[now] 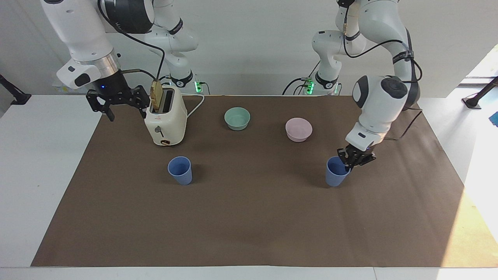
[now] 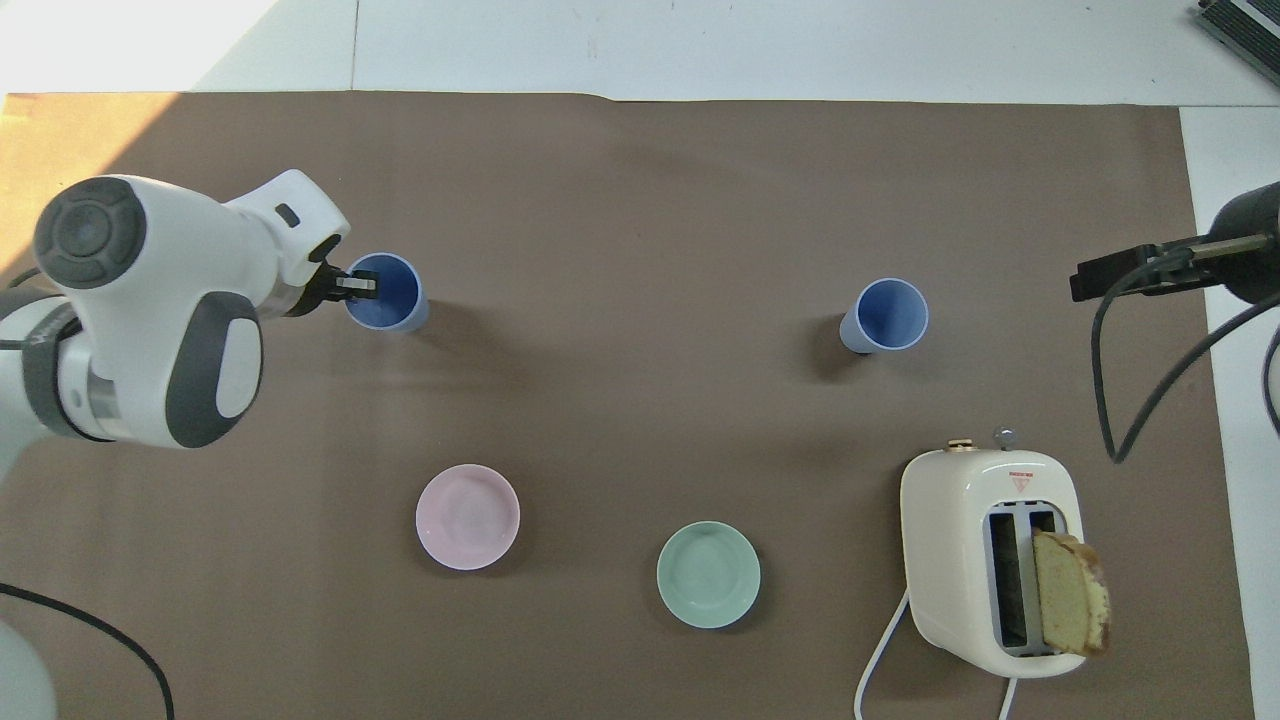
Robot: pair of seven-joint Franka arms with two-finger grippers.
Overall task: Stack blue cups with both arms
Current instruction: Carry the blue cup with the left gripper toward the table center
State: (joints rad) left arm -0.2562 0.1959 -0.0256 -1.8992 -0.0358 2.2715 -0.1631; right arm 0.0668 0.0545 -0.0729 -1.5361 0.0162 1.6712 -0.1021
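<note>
We see one blue cup (image 1: 336, 176) pinched at its rim by our left gripper (image 1: 349, 165), whose fingers are closed on the wall; whether the cup touches the surface (image 1: 249, 225) we cannot tell. The other blue cup (image 1: 180, 170) stands upright toward the right arm's end, beside the toaster (image 1: 165, 120) and farther from us than it. Our right gripper (image 1: 118, 105) waits with fingers spread wide, hanging above that end's edge beside the toaster.
</note>
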